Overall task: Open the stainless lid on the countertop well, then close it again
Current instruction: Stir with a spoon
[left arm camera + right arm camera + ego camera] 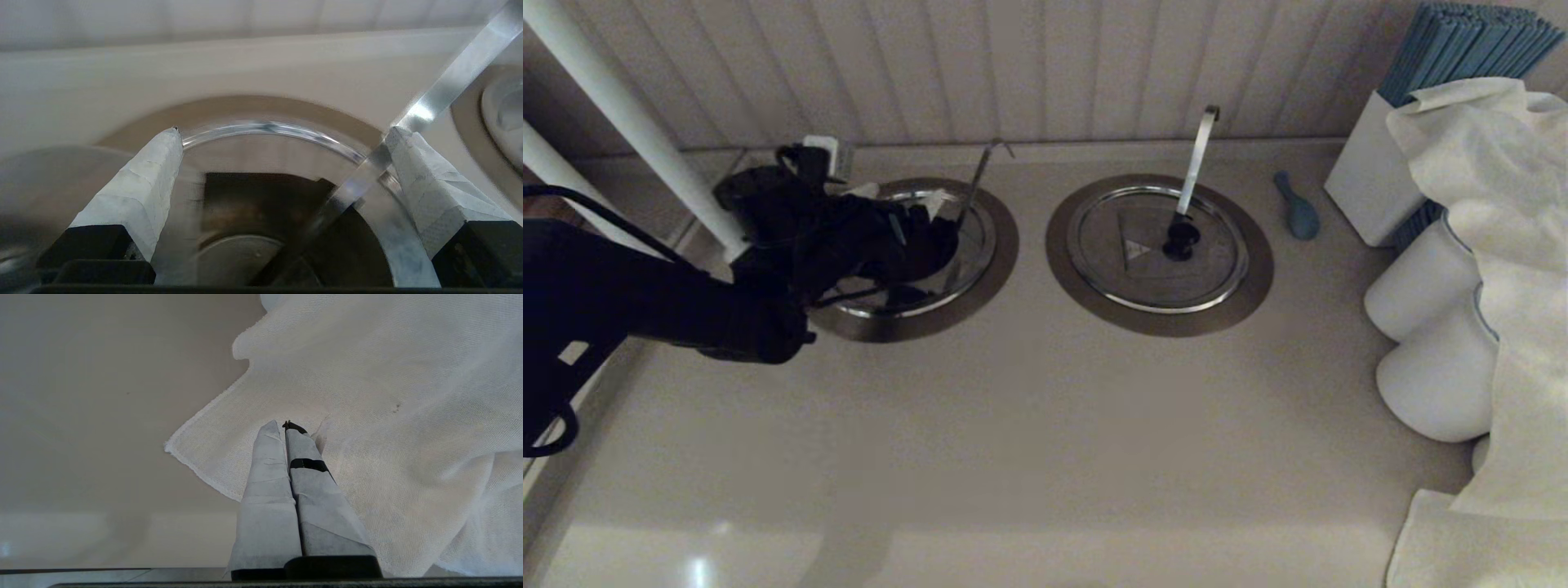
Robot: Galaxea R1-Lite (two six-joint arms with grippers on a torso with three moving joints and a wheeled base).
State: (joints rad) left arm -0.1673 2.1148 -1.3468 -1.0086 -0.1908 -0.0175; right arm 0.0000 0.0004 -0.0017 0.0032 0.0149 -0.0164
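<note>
On the beige bench (1029, 425) we see no readable writing. The countertop well (1001, 245) sits rear left under the stainless lid (972, 237). Our left gripper (282, 136) hovers there, fingers wide. Our right gripper (284, 426), fingers pressed together, rests above a white cloth (388, 416).

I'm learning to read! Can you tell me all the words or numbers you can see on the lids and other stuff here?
There are no words or numbers to read here.
The twin lid bears only a triangle-shaped mark, with no letters.
The stainless lid, under the left end effector, shows no writing.
The white cloth is plain.
</note>
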